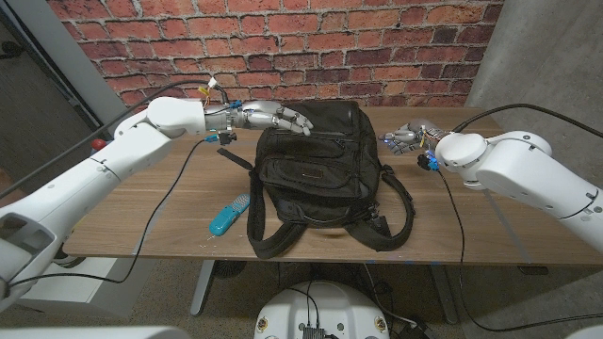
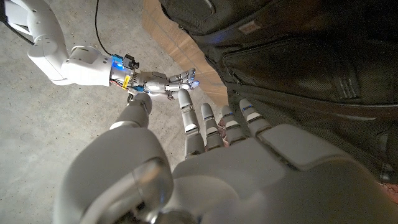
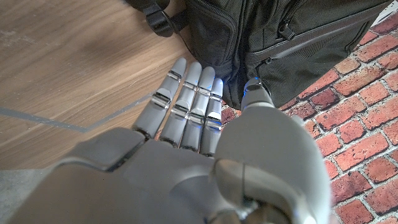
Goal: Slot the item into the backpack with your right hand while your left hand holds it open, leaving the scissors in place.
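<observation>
We see the black fabric backpack [image 1: 318, 176] lying on the wooden bench [image 1: 179, 202], its long axis running from the far edge toward the near edge, top end toward the near edge and its black straps [image 1: 396, 212] trailing toward the near side and the robot's right. A front pocket with a zip faces up.

The left hand [image 1: 278, 117] reaches in from the left across the far side of the bench, arm stretched out nearly level, and its fingers [image 1: 300, 123] hover extended above the far end of the backpack. In the left wrist view the fingers [image 2: 214, 121] are straight and side by side over the black fabric [image 2: 298, 74]; they are not pinching any of it.

The right hand [image 1: 407, 137] hangs just beside the backpack's right side, near its far corner, with the forearm bent back toward the right edge. In the right wrist view its fingers [image 3: 186, 102] are released, straight and close together, with the tips near the backpack's side wall [image 3: 249, 37], holding nothing.

A flat turquoise item [image 1: 229, 216] lies on the bench just beside the backpack's left edge, its long axis slanting from near-left to far-right. A thin black cable [image 1: 160, 212] crosses the bench to its left.
</observation>
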Controlling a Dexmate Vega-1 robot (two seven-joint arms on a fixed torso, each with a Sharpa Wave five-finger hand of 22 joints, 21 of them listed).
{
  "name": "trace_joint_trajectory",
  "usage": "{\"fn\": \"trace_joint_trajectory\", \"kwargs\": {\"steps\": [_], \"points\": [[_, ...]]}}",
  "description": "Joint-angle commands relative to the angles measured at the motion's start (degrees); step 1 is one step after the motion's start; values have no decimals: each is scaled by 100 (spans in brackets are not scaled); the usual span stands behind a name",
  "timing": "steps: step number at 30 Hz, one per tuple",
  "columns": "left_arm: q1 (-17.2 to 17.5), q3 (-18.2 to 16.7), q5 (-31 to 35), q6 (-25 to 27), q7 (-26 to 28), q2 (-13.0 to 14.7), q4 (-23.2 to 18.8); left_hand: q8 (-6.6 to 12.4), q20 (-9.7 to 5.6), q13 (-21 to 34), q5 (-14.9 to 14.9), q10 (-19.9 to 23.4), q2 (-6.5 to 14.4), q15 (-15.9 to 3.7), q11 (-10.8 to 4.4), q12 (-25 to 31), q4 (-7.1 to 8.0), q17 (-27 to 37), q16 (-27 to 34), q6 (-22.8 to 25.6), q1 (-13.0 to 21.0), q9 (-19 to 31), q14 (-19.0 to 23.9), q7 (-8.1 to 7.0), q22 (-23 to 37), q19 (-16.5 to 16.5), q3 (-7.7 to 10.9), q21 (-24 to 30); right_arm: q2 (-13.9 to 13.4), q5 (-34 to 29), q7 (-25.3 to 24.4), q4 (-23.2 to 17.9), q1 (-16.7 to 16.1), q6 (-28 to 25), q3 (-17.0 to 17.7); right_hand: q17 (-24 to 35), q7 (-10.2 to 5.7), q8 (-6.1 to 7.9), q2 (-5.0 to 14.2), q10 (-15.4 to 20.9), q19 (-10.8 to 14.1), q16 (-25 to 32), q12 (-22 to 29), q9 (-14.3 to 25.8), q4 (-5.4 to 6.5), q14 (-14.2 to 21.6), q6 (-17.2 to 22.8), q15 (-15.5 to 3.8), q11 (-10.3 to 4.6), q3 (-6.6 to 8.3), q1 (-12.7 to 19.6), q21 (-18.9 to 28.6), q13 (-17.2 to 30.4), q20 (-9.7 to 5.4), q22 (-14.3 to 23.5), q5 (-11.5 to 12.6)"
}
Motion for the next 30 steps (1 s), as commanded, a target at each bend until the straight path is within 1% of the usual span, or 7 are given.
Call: {"fn": "trace_joint_trajectory", "kwargs": {"steps": [1, 5, 11, 17, 23, 25, 30], "points": [[169, -145, -53, 44, 84, 156, -149, -84, 36, -15, -61, -100, -20, 11, 43, -73, 9, -29, 17, -92, -117, -12, -96, -53, 15, -35, -48, 11, 110, -98, -80, 108, 9, 88, -63, 15, 4, 7, 42, -38, -25, -23, -19, -3, -31, -9, -14, 0, -4, 10, 34, -24, 10, 26, -1, -16], [298, -238, -96, -7, 283, 149, -170, -146, 39, -36, -93, -151, -8, 31, 83, -118, 18, -52, 29, -171, -151, -27, -121, -50, 15, -31, -62, 20, 167, -165, -118, 178, 9, 170, -95, 1, -10, 6, 37, -47, -31, -37, -26, -5, -29, -8, -17, -4, -4, 7, 22, -27, 8, 25, -1, -18], [475, -356, -158, -127, 579, 86, -181, -199, 35, -65, -125, -158, 39, 42, 78, -154, 40, -79, 51, -196, -194, -45, -128, -50, 16, -14, -58, 35, 255, -246, -148, 298, -3, 348, -100, -35, -15, -4, 34, -80, -62, -87, -54, -9, -30, -47, -48, 3, -22, 9, 11, -40, -10, 17, -1, -20], [520, -408, -140, -187, 794, 3, -124, -232, 31, -88, -131, -139, 99, 37, 82, -171, 13, -111, 63, -200, -157, -58, -120, -41, 15, -2, -15, 45, 284, -276, -111, 417, -15, 502, -65, -61, -51, -15, 32, -100, -82, -125, -82, -13, -23, -81, -91, -2, -21, 5, -14, -49, -32, 13, -1, -21], [547, -421, -159, -223, 950, -106, -62, -255, 32, -112, -140, -89, 120, 31, 66, -177, -15, -146, 76, -167, -138, -70, -100, -43, 15, 12, 7, 56, 296, -309, -105, 518, -33, 604, -21, -60, -47, -21, 31, -133, -102, -132, -111, -17, -20, -98, -121, -11, -57, 0, -32, -58, -50, 9, -1, -21], [594, -446, -154, -276, 1101, -182, -19, -261, 30, -118, -142, -78, 124, 35, 69, -180, -22, -155, 81, -159, -134, -73, -90, -38, 15, 16, 13, 58, 299, -326, -89, 578, -21, 649, -16, -60, -52, -22, 31, -132, -104, -132, -115, -18, -18, -98, -126, -9, -52, -2, -38, -58, -55, 7, -2, -21], [605, -432, -145, -214, 1258, -266, 17, -284, 42, -137, -147, -48, 151, 36, 77, -189, -34, -180, 96, -145, -127, -82, -60, -46, 15, 46, 34, 74, 318, -358, -68, 667, -22, 746, -9, -58, -74, -21, 32, -131, -110, -135, -127, -21, -19, -108, -137, -15, -52, -4, -46, -62, -70, -1, -2, -19]]}}
